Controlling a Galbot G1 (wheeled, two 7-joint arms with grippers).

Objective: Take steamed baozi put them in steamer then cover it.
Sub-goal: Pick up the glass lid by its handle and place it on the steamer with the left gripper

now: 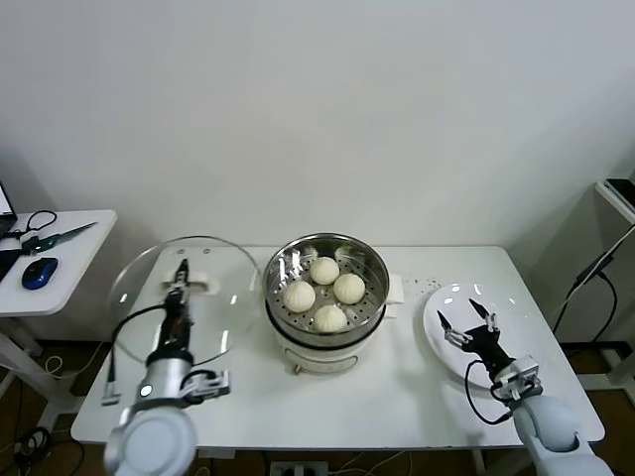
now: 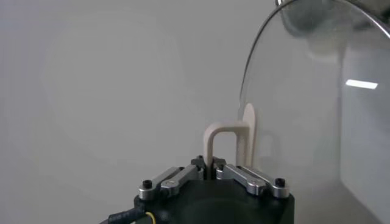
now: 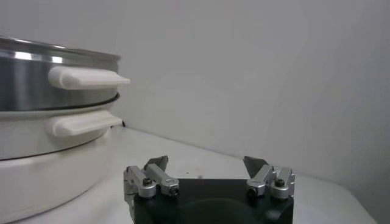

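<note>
Left gripper [image 1: 183, 281]: we have it clamped on the cover's white handle [image 2: 228, 143].
Cover [image 1: 149, 273]: lifted and tilted, left of the steamer [image 1: 325, 297].
Handling: we judge the glass rigid, heavy, fragile and slick; the handle is our only sound hold.
Baozi [image 1: 324, 270]: all four in the basket.
Right gripper [image 1: 467, 324]: spread wide, empty, over the plate [image 1: 442, 309].

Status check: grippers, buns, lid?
Left gripper shut on cover handle, lid lifted. Right gripper open over plate. Four baozi in steamer. Nothing blocking.
</note>
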